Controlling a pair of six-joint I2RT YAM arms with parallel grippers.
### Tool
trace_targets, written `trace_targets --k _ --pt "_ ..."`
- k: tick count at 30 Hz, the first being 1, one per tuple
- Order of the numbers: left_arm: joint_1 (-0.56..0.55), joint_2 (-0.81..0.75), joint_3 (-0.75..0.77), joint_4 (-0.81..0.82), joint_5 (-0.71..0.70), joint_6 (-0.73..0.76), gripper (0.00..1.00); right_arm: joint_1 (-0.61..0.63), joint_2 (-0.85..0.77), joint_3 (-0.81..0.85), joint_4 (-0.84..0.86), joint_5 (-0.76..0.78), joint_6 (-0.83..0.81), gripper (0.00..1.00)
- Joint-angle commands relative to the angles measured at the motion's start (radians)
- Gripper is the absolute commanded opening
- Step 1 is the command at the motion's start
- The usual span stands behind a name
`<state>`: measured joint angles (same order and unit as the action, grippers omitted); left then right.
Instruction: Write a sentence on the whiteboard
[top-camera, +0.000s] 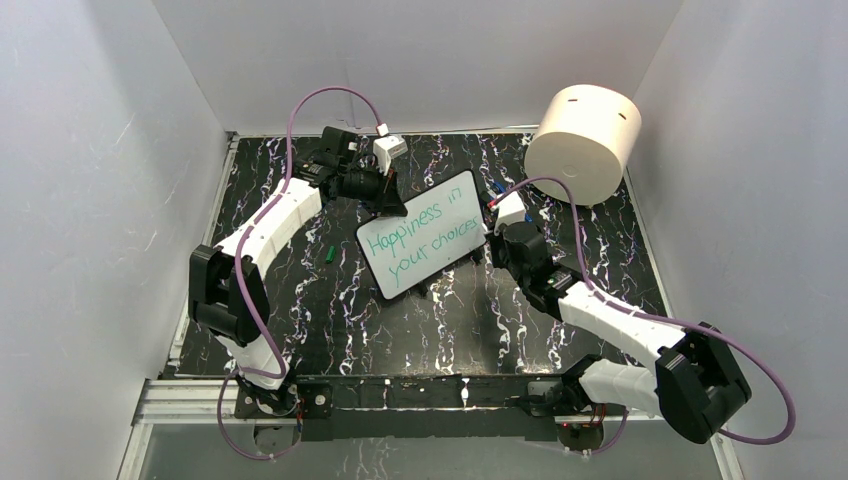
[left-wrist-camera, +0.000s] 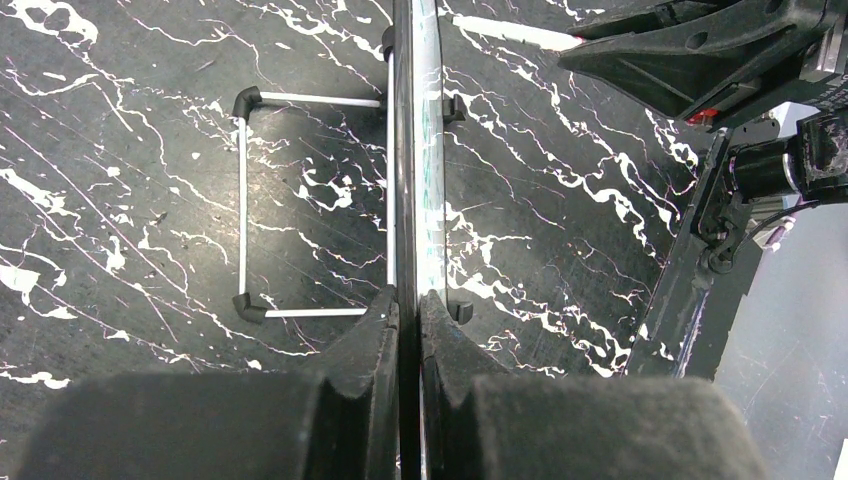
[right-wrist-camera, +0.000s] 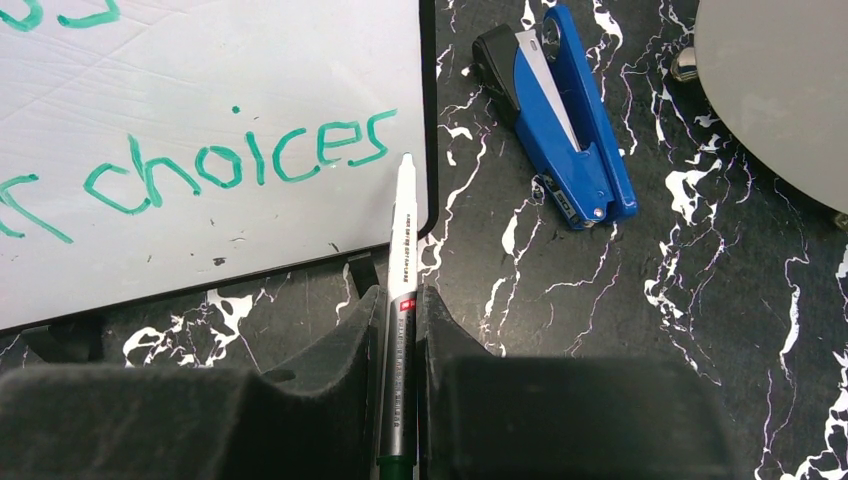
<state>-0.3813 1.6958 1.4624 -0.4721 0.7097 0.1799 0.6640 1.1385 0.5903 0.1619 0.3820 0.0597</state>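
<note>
The whiteboard (top-camera: 422, 233), white with a thin black frame, stands tilted on a wire stand (left-wrist-camera: 243, 205) mid-table. The sentence (top-camera: 420, 238) in teal marker reads "Happiness in your choices" on two slanted lines; "choices" (right-wrist-camera: 240, 160) shows in the right wrist view. My left gripper (left-wrist-camera: 409, 305) is shut on the whiteboard's top edge (left-wrist-camera: 415, 150), seen edge-on. My right gripper (right-wrist-camera: 400, 305) is shut on a white marker (right-wrist-camera: 402, 240), whose end lies over the board's lower right corner (right-wrist-camera: 425, 215), just past the last letter.
A blue and black handheld tool (right-wrist-camera: 560, 110) lies on the black marbled table right of the board. A big cream cylinder (top-camera: 585, 140) stands at the back right. A small green cap (top-camera: 328, 253) lies left of the board. White walls enclose the table.
</note>
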Motion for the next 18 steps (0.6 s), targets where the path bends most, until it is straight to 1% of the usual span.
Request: trace_targets --k 1,14,18 --pt "-0.005 0.025 0.005 -0.069 -0.038 0.078 0.0 -0.011 0.009 0.018 0.08 -0.011 -0.005 0.0" --pt "-0.004 0.028 0.007 -0.081 -0.004 0.091 0.0 -0.024 0.07 0.018 0.143 -0.039 0.003 0.0" --pt "-0.005 0.029 0.007 -0.083 -0.019 0.094 0.0 -0.025 0.057 0.02 0.117 -0.043 0.003 0.0"
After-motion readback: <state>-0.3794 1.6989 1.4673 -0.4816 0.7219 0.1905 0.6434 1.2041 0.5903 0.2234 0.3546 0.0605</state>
